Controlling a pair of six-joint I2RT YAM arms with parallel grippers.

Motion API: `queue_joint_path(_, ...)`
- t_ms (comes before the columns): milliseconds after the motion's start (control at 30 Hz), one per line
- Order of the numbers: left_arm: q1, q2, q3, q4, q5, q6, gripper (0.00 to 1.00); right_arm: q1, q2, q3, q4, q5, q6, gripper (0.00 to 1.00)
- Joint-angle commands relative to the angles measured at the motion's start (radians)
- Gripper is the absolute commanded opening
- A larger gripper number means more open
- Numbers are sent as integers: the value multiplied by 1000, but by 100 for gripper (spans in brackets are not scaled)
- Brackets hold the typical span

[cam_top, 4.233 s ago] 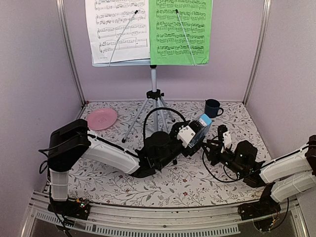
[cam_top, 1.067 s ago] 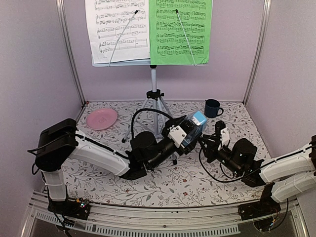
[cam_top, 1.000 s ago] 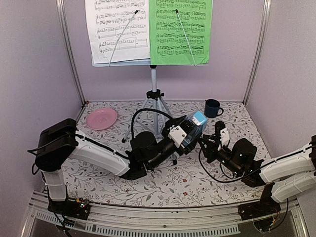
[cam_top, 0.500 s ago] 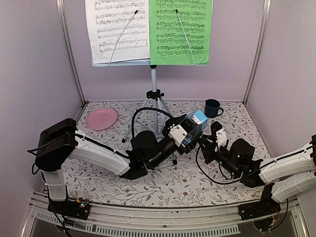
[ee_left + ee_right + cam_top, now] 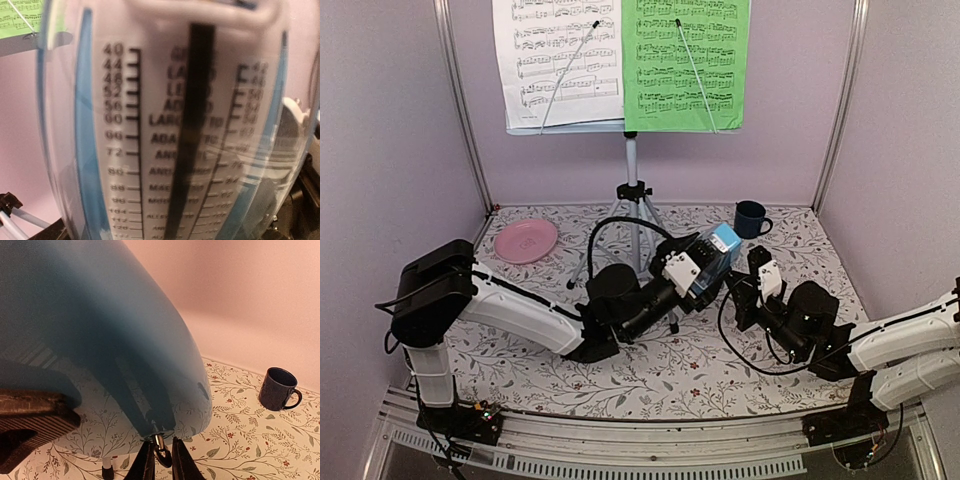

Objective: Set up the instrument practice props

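Left fingers (image 5: 47, 234) wide apart, right fingers (image 5: 146, 465) close.

Overhead view from behind; both wrist views close on metronome (image 5: 125, 165).

On my floral tablecloth (image 5: 650, 380), a pink plate (image 5: 526, 240) lies at the back left. A dark blue mug (image 5: 751, 219) stands upright at the back right.

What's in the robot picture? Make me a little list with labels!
music stand: upright at the back, white page and green page on it
metronome: blue, tilted, gripped by left end effector
right end effector: straddles small metal key on the metronome; grip unclear
mug: dark blue, back right
plate: pink, back left
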Motion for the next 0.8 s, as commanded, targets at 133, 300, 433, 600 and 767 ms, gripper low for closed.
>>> queue_joint_path(133, -17, -21, 43, 89, 20, -5, 25, 6, 10, 19, 19, -10, -11, 13)
queue_joint_path(300, -17, -25, 34, 98, 24, -3, 24, 6, 3, 18, 23, 9, -6, 3)
queue_joint_path(433, -17, -25, 23, 113, 24, 2, 23, 6, -18, -4, 62, 21, 10, 0)
queue_joint_path(600, -17, -29, -5, 155, 26, 14, 22, 4, -57, -43, 119, -2, 80, 0)
queue_joint_path(767, -18, -41, -50, 196, 42, 19, 22, -43, -96, -66, 126, -80, 187, 0)
